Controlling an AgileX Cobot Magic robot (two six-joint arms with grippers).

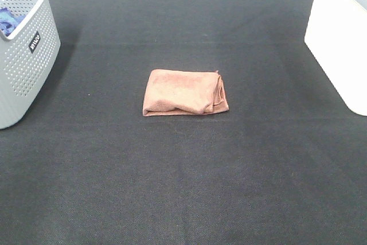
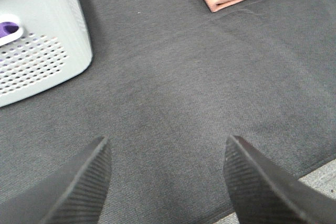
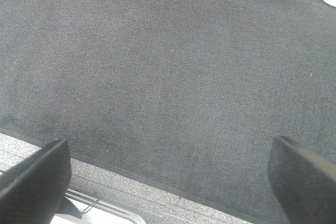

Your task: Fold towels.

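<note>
On the middle of the dark surface lies the terracotta towel, folded into a small rectangle, its right end bulging with loose layers. That bulky end could spring open if nudged or pinched only by its top layer, undoing the fold. Left hand hovers partly open and empty, well short of the towel; right hand is spread wide, holding nothing

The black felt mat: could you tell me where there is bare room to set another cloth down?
Bare black felt mat lies in front of the folded terracotta microfibre towel, and also between it and the white bin. The left edge is crowded by the grey perforated plastic basket.
</note>
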